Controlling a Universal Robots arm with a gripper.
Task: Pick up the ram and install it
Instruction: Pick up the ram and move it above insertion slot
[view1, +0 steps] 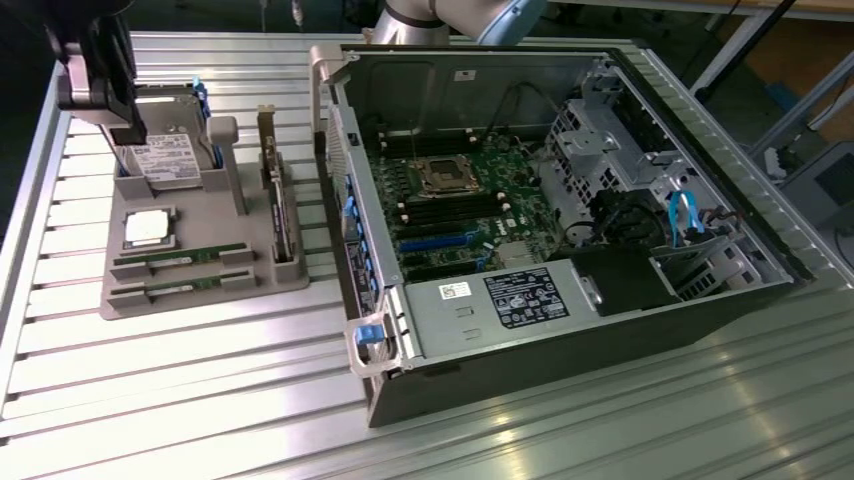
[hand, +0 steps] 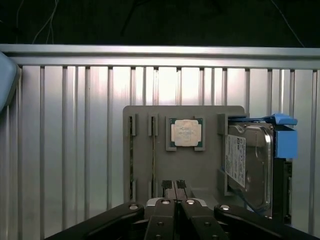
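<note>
Pincer (hand: 174, 186) is pressed together with nothing in it, hovering over the gray tray (hand: 200, 165). Ram (view1: 180, 258) sits in the tray's slots on the tabletop (view1: 200, 400), left of the open PC case (view1: 601, 340).

Ram (view1: 182, 257): long thin green stick, standing on its long edge in a slot of the gray holder (view1: 227, 235) on the table (view1: 160, 380). Second ram stick (view1: 182, 284) sits in the parallel slot just beside it, not touching. In the wrist view the ram (hand: 153, 160) is edge-on, a thin line.
</note>
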